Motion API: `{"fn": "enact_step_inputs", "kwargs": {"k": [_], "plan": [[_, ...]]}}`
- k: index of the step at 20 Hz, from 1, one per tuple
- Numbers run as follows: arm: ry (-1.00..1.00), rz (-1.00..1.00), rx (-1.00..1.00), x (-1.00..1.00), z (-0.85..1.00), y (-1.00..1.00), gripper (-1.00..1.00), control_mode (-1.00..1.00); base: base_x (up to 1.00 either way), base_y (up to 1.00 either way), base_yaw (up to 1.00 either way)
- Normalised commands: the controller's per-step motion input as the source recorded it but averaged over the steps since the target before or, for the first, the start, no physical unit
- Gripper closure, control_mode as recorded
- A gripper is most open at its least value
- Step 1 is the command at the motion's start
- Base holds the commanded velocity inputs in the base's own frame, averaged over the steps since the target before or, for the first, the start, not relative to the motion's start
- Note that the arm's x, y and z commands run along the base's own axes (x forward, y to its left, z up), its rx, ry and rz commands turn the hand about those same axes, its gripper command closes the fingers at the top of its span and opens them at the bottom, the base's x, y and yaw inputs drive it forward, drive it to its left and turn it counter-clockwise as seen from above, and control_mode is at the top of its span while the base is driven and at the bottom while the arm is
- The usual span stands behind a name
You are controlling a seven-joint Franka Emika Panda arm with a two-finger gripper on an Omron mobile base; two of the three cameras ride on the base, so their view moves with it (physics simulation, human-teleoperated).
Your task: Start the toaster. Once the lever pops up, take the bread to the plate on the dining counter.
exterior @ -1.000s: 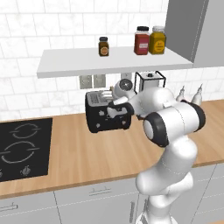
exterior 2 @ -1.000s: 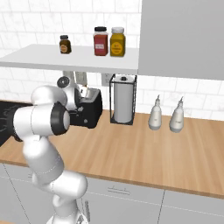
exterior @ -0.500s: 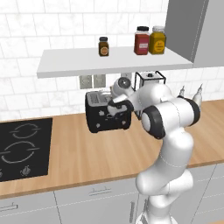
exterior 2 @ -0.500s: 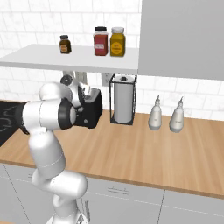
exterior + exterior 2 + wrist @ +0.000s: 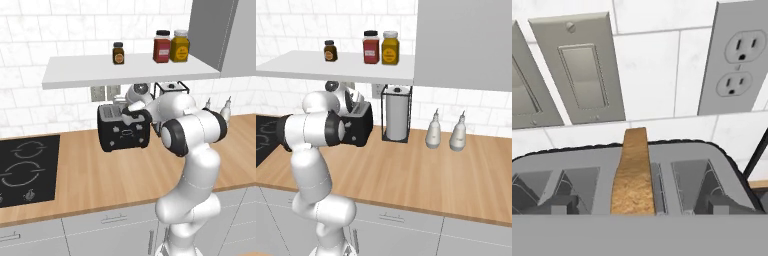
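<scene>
Looks like we're at the grab-the-toast step: the bread (image 5: 632,175) is sticking up out of the toaster (image 5: 122,131) on the wood surface (image 5: 115,175). The claw (image 5: 131,116) is hovering spread wide above it; next it's needing to drop and pinch the slice.

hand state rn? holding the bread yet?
Hand: open, holding nothing. It hangs over the toaster; the bread stands upright in the toaster, ungripped.

The black toaster (image 5: 122,134) stood on the wooden countertop (image 5: 100,175) under a white shelf (image 5: 125,72) carrying three jars; the arm's hand (image 5: 136,114) hung at its top
</scene>
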Motion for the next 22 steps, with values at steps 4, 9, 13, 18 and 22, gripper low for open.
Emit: {"fn": "enact_step_inputs", "kwargs": {"k": [4, 9, 13, 18, 22], "plan": [[0.0, 0.0, 0.0, 0.0, -0.24, 0.0, 1.0, -1.0, 0.0, 0.0, 0.0], [0.0, 0.0, 0.0, 0.0, -0.21, -0.01, 1.0, -1.0, 0.0, 0.0, 0.0], [-0.07, 0.0, 0.0, -0.15, -0.04, -0.01, 1.0, -1.0, 0.0, 0.0, 0.0], [-0.17, 0.0, 0.0, -0.44, 0.0, 0.0, 1.0, -1.0, 0.0, 0.0, 0.0], [-0.25, 0.0, 0.0, -0.59, 0.06, 0.0, 1.0, -1.0, 0.0, 0.0, 0.0]]}}
